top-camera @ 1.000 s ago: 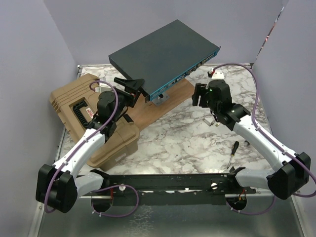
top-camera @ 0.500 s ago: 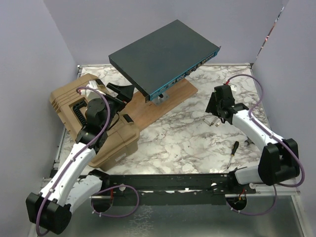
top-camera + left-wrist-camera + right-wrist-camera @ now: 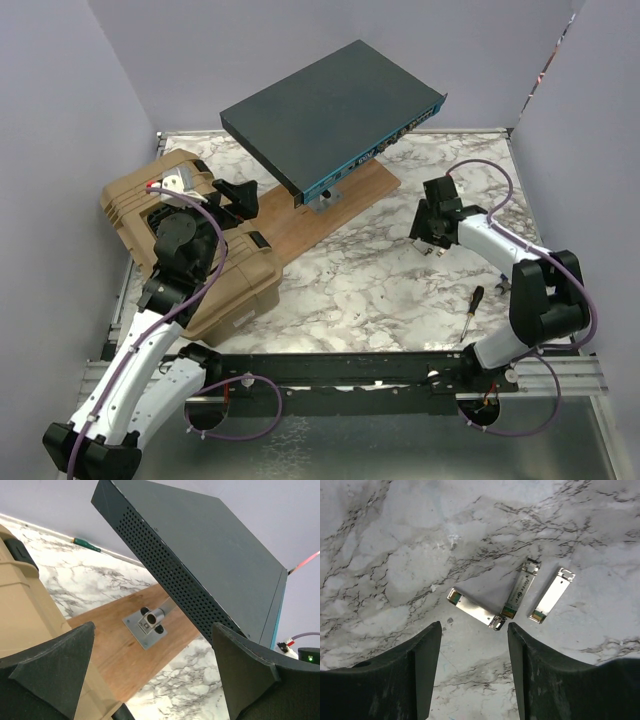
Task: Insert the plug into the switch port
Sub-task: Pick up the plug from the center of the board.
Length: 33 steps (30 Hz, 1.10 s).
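If the right fingers (image 3: pixel 420 670) are closed as they stand: the nearest plug (image 3: pixel 475 609), which lies skewed across their gap, could be pinched at a corner and spun or flicked aside.
Crowding: three silver plugs are laid close together toward the right edge of the counter (image 3: pixel 380 540). The nearest plug's end sits just beside the middle plug (image 3: pixel 519 591); whether they touch cannot be told. The two could be dragged together, with the third plug (image 3: pixel 551 595) nudged as well.
Right fingers: spread apart above the counter, with nothing held between them.
Left fingers (image 3: pixel 55 665): spread wide and empty, poised over the tan case (image 3: pixel 25 610) and aimed at the switch (image 3: pixel 200 545).
Switch: raised and tilted on a stand (image 3: pixel 159 615) over a wooden board (image 3: pixel 110 650), by the far edge of the counter, its teal front face (image 3: pixel 365 158) turned toward the right edge.
Insertion risk: a plug gripped askew would likely meet the port crooked and jam, and the raised switch could be pushed on its stand.
Writing: dark print is seen along the middle plug, and white marks along the teal front face. Neither can be read, and no brand can be made out.
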### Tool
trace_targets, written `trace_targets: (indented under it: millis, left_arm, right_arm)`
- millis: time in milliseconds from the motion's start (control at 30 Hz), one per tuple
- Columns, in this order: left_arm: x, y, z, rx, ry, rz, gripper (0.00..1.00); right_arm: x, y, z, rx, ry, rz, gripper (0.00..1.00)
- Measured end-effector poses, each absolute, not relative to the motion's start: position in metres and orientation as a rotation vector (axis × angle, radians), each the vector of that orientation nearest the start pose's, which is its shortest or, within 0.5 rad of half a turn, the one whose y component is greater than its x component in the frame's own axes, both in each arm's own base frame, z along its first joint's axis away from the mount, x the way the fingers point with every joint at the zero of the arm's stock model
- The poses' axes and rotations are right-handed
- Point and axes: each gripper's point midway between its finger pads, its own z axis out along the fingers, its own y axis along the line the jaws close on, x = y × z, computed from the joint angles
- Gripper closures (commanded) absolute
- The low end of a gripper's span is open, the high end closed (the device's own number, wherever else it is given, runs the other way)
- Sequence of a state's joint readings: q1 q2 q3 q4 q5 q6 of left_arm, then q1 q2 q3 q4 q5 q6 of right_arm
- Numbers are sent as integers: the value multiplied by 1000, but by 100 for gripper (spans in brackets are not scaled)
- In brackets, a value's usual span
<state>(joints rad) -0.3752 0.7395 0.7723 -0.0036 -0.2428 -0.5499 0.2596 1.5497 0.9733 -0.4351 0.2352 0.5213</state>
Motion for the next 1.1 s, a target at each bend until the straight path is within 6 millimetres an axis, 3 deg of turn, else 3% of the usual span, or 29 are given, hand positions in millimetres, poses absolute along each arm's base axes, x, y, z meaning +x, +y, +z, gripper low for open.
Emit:
trace_targets:
  millis: [267,633,900,1100]
  left_arm:
    - [300,-93,336,-270,1518,-492,1]
    - [302,-99,334,-245,1528,-515,1]
    - [303,-102,331,-242,1526,-528,1]
    - [306,-106,322,-245,1544,-547,1]
  right_arm:
    - [349,84,47,321,2565,67,41]
    - [352,85,29,256,2599,53,42]
    - [347,96,28,223,2628,131,52]
    - [330,95,23,218,2655,144,59]
